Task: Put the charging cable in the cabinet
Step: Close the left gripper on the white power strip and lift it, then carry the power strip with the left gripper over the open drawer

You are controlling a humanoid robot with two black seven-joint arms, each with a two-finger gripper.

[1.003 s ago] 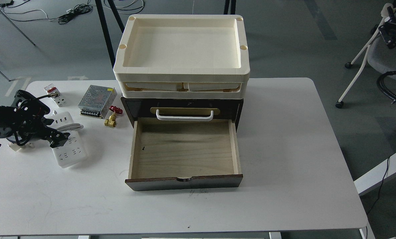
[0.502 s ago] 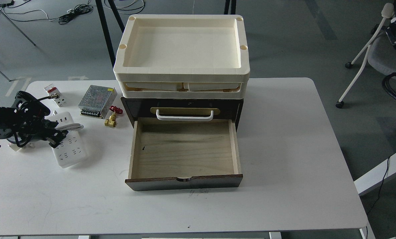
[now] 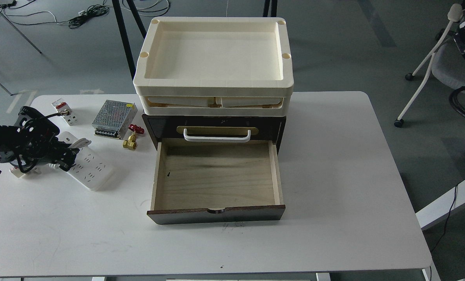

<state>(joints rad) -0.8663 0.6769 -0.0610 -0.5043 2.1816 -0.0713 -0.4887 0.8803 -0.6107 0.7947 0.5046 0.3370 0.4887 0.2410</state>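
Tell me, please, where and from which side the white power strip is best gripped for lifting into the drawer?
Probably across the narrow width of the charging cable, near its middle, coming from above: it lies flat and diagonal on the table, long edges exposed, cord bunched at its far-left end by the left gripper.

No readable text or labels.

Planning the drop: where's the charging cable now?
Head view, left side of the table: charging cable lies beside the left gripper, left of the cabinet's open drawer.

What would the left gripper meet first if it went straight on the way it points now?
Probably the charging cable: the left gripper points right and is already at the strip's near end. Its height above it is unclear.
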